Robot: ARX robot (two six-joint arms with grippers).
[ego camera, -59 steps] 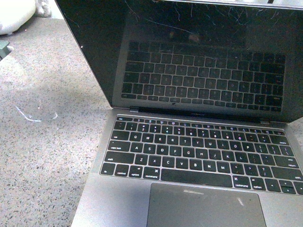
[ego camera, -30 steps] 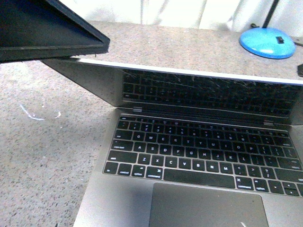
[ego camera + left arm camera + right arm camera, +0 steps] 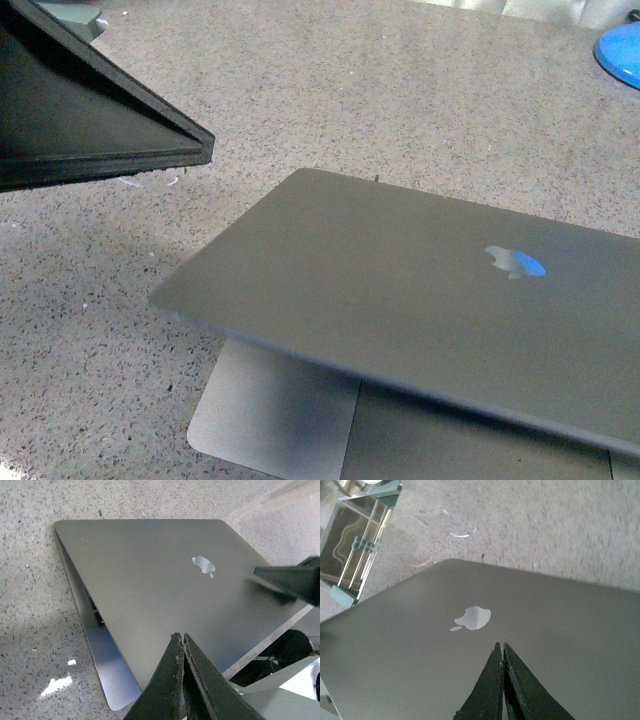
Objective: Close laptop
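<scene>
Laptop (image 3: pixel 400 290) lid nearly down, no longer half-raised; left end effector (image 3: pixel 182 645) and right end effector (image 3: pixel 501 652) fully together, empty.

We see our left pincer (image 3: pixel 180 640) and right pincer (image 3: pixel 500 647) as matte black tapered wedges, their edges rough and slightly frayed.

light: bright, even, from above | glare: white patches on table (image 3: pixel 35 630), blue glint in logo (image 3: pixel 527 265) | shadow: soft, under laptop (image 3: pixel 380 280) lid | focus: front view slightly soft, right wrist view's far table motion-streaked
</scene>
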